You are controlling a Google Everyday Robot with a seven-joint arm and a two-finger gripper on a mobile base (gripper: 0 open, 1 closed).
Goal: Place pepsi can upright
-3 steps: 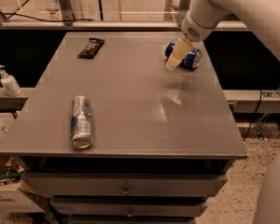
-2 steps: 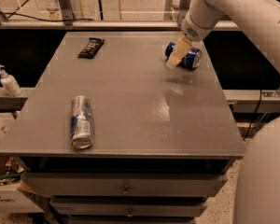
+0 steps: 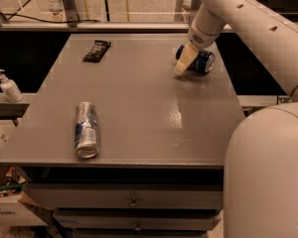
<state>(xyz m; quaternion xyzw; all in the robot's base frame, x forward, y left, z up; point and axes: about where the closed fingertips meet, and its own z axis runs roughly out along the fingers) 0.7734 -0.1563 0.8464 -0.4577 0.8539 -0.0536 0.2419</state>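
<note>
One pepsi can (image 3: 204, 62): dark blue, lying on its side near the far right corner of the table top, close to the right edge, its length running roughly left to right.
Gripper (image 3: 183, 64): cream-coloured, down at the left end of the pepsi can and overlapping it in this view; I cannot tell how far open it is, nor whether it has hold of the can.
Arm (image 3: 238, 14): white, reaching in from the right and descending over the far right corner.
Table (image 3: 139, 103): flat grey top, with drawers (image 3: 133, 201) below its front edge.
Silver-and-blue can (image 3: 86, 129): longer and slimmer, on its side near the front left corner, lengthwise front to back, one end towards the front edge; well apart from the pepsi can.
Dark snack bar (image 3: 97, 50): lying flat near the far left corner, slightly angled.
Pump bottle (image 3: 9, 87): upright on a ledge beyond the table's left edge.
Robot body (image 3: 268, 172): white and rounded, just beside the front right corner.
</note>
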